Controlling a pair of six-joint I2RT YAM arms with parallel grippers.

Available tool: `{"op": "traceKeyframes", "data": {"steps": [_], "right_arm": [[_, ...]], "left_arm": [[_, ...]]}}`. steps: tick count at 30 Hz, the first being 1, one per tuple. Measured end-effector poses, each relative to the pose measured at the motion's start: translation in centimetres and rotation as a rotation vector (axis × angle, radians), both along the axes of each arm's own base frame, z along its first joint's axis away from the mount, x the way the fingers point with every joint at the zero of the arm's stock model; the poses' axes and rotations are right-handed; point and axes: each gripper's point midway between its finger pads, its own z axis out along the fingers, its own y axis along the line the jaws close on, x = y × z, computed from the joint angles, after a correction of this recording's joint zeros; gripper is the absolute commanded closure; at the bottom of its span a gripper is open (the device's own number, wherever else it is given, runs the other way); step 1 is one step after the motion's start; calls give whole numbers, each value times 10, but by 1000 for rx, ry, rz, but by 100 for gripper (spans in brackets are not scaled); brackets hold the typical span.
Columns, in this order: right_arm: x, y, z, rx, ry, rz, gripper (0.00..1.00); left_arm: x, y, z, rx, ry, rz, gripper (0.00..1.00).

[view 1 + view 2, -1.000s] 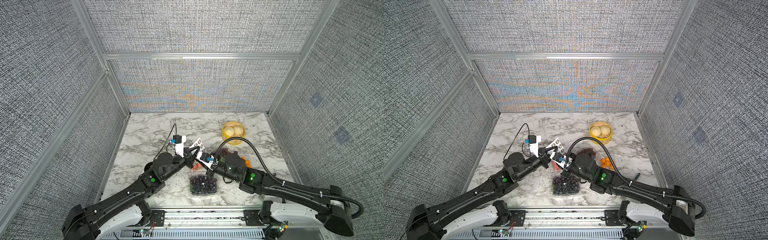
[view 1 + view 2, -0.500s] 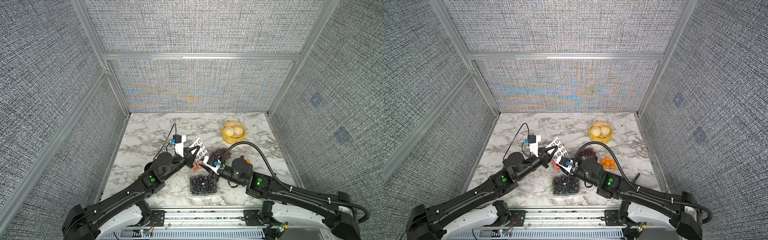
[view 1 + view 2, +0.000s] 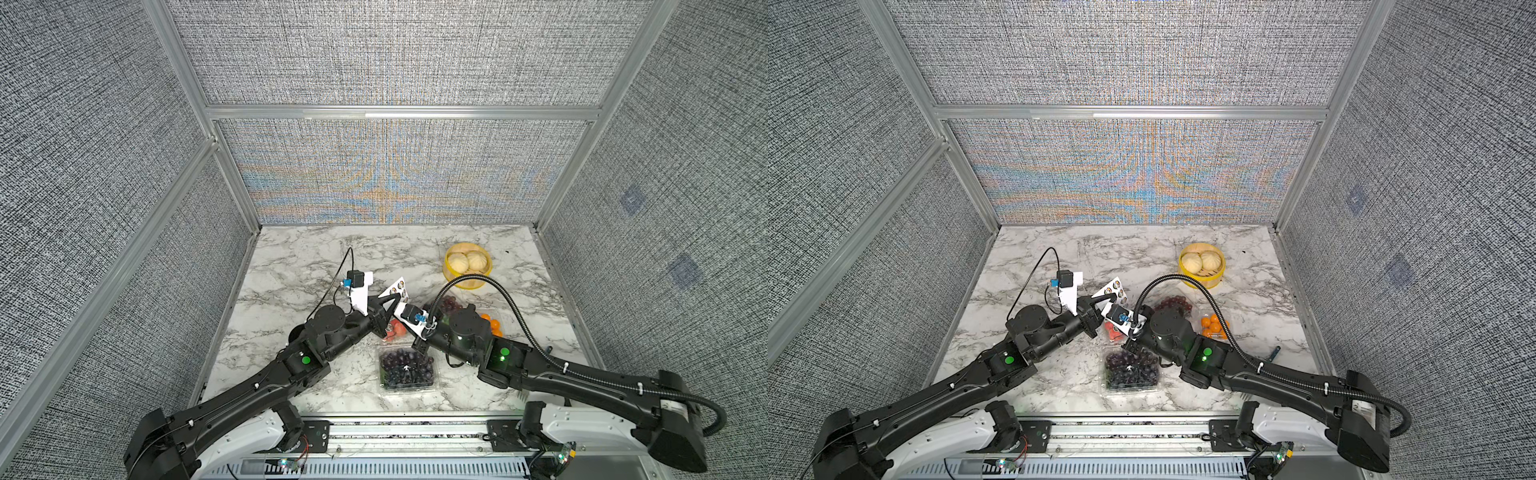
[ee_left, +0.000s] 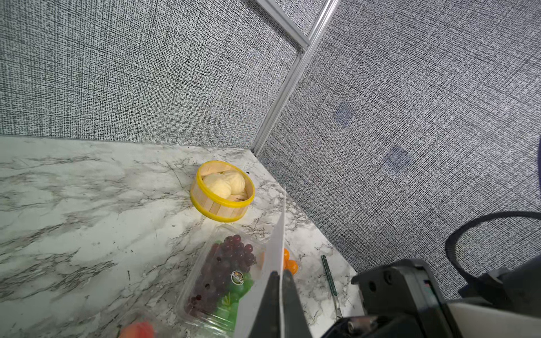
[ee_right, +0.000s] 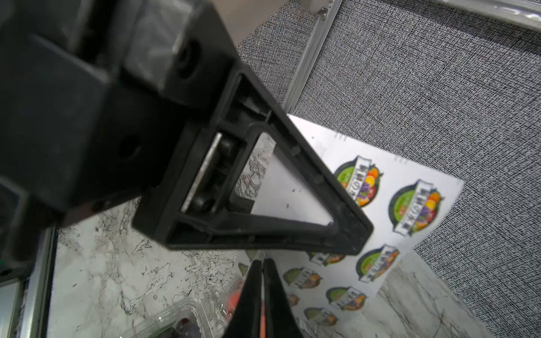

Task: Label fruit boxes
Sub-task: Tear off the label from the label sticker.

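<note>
Left hand [image 4: 280,275]: black tapered fingers clamped on thin white glossy sticker sheet [image 5: 389,204]. Right hand [image 5: 262,264]: pressed together at sheet's lower edge. Veined marble surface [image 3: 299,257].

sticker sheet [image 5: 380,204]: round labels printed with a green, orange and purple fruit picture and a white slanted banner; the banner's characters are too blurred to read
purple-and-green grape box [image 4: 222,281]: one small round sticker of the same kind on the lid, its print too small to read
other boxes and basket: no readable text
</note>
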Motion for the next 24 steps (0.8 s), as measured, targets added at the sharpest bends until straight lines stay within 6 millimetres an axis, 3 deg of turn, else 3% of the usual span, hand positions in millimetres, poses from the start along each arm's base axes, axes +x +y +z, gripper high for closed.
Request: {"op": "traceKeyframes", "data": {"steps": [10, 18, 24], "right_arm": [[-12, 8, -7, -5, 24, 83, 100], [-22, -9, -4, 27, 23, 84, 100], [-25, -14, 1, 43, 16, 83, 88]], "left_arm": [[0, 0, 4, -15, -7, -3, 100], [1, 0, 3, -13, -6, 4, 100], [1, 0, 2, -7, -7, 5, 100]]}}
